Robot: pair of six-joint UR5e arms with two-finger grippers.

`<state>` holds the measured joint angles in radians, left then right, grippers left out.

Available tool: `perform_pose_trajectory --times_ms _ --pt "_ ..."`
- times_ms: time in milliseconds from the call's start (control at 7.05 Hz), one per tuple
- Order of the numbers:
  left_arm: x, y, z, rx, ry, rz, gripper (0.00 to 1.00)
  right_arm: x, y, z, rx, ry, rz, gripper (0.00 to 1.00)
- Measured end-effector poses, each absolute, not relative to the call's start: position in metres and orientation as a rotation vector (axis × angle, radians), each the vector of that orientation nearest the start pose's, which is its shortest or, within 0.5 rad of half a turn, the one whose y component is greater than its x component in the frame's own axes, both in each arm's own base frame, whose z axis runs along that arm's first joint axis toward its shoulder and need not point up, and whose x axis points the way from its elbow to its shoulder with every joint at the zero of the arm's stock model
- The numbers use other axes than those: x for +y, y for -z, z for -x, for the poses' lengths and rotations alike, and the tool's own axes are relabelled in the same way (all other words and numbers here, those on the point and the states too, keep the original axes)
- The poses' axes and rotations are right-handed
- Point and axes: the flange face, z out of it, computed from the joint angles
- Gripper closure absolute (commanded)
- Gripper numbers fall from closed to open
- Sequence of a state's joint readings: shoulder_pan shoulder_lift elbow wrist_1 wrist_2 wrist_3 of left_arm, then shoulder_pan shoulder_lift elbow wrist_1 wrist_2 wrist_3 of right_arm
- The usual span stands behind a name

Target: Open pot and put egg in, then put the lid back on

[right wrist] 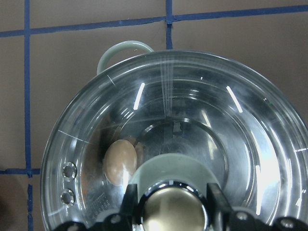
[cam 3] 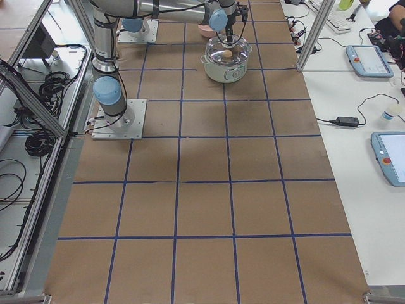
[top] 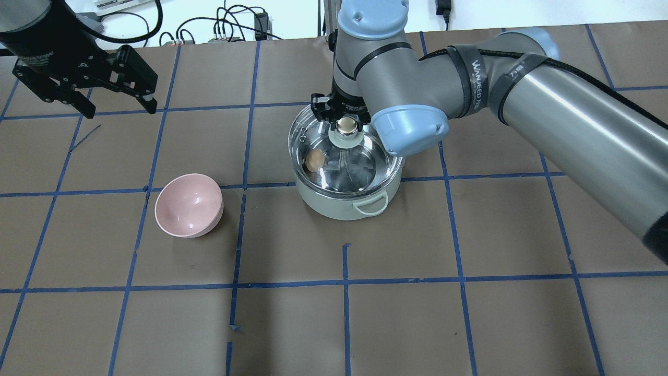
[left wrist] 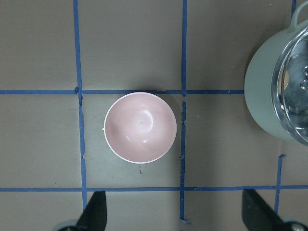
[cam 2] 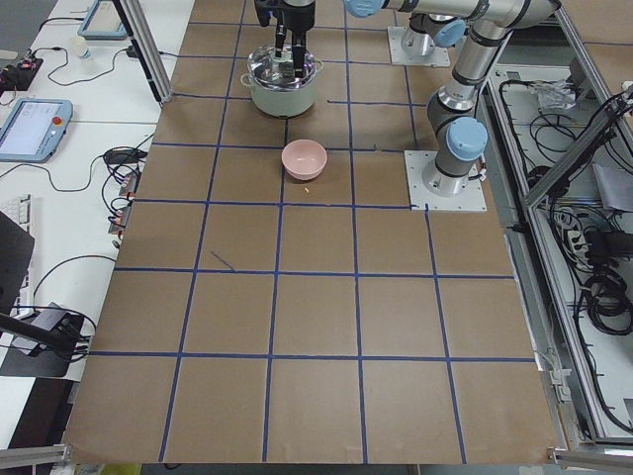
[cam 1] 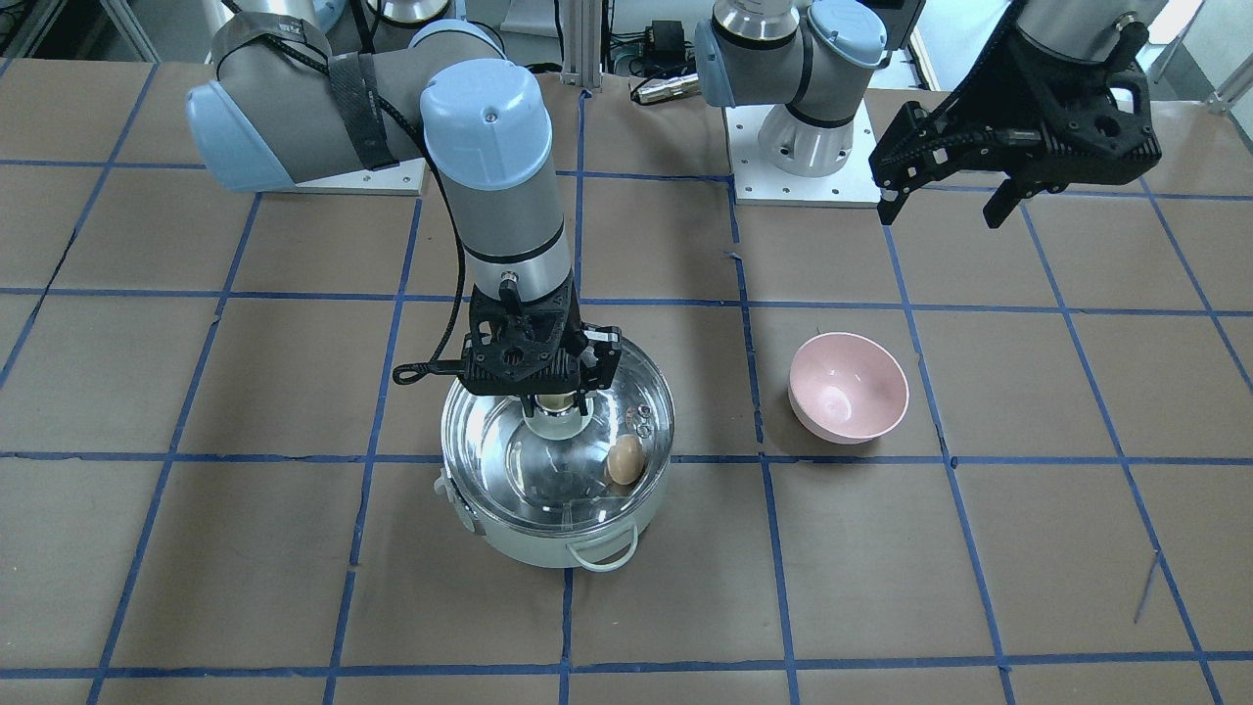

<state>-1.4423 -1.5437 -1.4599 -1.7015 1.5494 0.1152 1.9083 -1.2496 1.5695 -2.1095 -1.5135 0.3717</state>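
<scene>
The pot (cam 1: 548,548) stands on the tabletop (cam 1: 881,568) with the egg (cam 1: 625,460) lying inside, seen through the glass lid (cam 1: 509,460). The right pincer (cam 1: 555,403) is clamped on the lid's knob (right wrist: 169,209). I cannot tell whether the lid sits fully down. This looks like the closing step: settle the lid, release, lift straight up. Beyond the pink bowl (cam 1: 848,387), the left pincer (cam 1: 942,211) hangs spread and empty.

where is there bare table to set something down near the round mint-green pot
The brown table is bare nearer the overhead camera than the pale mint-green pot and pink round bowl, and in the gap between them. Crowded above the pot: right gripper clasps the clear glass lid.
</scene>
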Motion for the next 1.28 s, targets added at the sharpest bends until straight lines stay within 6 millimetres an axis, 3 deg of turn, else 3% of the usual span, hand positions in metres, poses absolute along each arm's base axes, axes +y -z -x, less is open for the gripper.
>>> perform_pose_trajectory --times_ms 426,1277 --pt "-0.4883 -0.5399 0.0744 3.156 0.013 0.046 0.0 -0.5439 -0.3656 -0.3385 2.995 0.279 -0.044 0.48" --pt "-0.4954 -0.536 0.0755 3.164 0.039 0.056 0.0 -0.5432 -0.3645 -0.3379 2.996 0.285 -0.059 0.37"
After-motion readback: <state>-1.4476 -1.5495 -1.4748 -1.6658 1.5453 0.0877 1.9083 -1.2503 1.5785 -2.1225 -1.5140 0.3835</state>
